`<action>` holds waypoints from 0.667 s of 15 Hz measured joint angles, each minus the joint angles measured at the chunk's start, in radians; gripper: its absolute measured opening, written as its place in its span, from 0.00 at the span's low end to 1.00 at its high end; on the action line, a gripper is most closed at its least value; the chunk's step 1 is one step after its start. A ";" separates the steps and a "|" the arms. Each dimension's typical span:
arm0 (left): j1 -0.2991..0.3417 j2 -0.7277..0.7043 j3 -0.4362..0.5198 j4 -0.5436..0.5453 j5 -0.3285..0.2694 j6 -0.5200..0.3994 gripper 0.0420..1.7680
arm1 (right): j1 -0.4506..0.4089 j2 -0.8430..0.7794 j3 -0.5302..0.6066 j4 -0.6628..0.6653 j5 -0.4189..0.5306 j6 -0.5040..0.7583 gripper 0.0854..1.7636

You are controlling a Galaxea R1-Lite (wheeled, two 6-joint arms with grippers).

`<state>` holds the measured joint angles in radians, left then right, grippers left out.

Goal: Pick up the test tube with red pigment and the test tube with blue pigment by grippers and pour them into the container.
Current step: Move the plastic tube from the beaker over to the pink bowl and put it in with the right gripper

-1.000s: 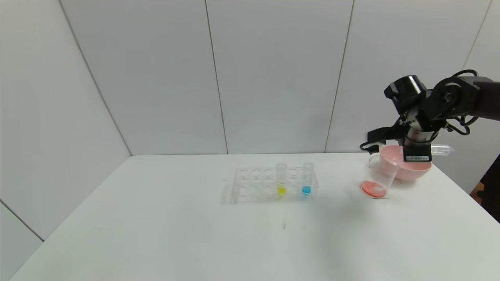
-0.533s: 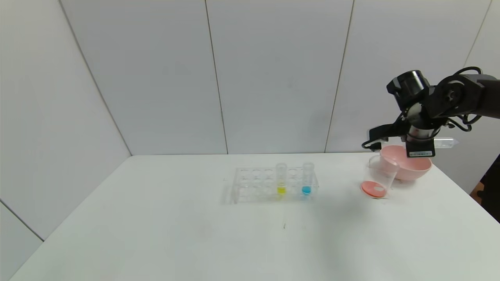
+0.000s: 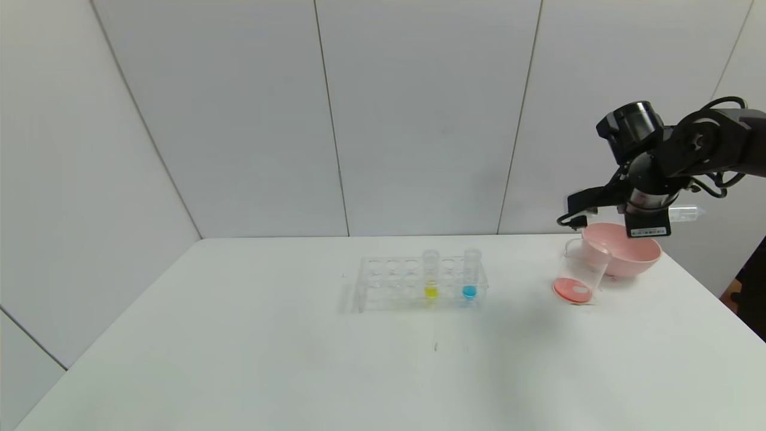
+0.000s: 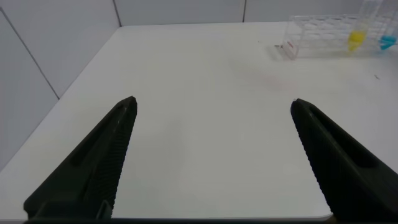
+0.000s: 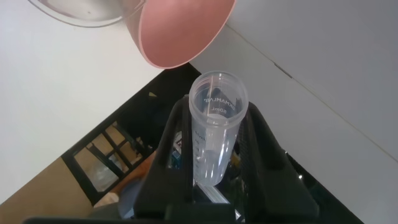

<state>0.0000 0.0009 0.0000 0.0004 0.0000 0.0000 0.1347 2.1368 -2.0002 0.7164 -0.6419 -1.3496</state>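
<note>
My right gripper is shut on a clear test tube and holds it level above the pink bowl. In the right wrist view the tube sits between the fingers and no pigment shows in it. The container, a clear beaker, stands left of the bowl with orange-red pigment at its bottom. The test tube with blue pigment stands upright in the rack and also shows in the left wrist view. My left gripper is open and empty, held well above table height, out of the head view.
A clear many-holed rack stands mid-table and holds a yellow-pigment tube left of the blue one. The pink bowl sits near the table's far right edge, close under my right gripper. The white table spreads in front of the rack.
My right gripper has risen a little and drifted right with the tube, from just over the bowl's rim to higher above it. Nothing else moved.
</note>
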 joint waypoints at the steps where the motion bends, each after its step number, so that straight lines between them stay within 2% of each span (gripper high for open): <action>1: 0.000 0.000 0.000 0.000 0.000 0.000 1.00 | -0.004 -0.001 0.000 -0.012 0.020 0.010 0.25; 3: 0.000 0.000 0.000 0.000 0.000 0.000 1.00 | -0.023 -0.003 0.000 -0.070 0.148 0.059 0.25; 6: 0.000 0.000 0.000 0.000 0.000 0.000 1.00 | -0.083 -0.006 0.000 -0.155 0.459 0.240 0.25; 7: 0.000 0.000 0.000 0.000 0.000 0.000 1.00 | -0.110 -0.015 0.000 -0.162 0.521 0.296 0.25; 10: 0.000 0.000 0.000 0.000 0.000 0.000 1.00 | -0.176 -0.076 0.028 -0.163 0.627 0.459 0.25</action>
<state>0.0000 0.0009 0.0000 0.0000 0.0000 0.0000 -0.0417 2.0613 -1.9719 0.5532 -0.0147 -0.8904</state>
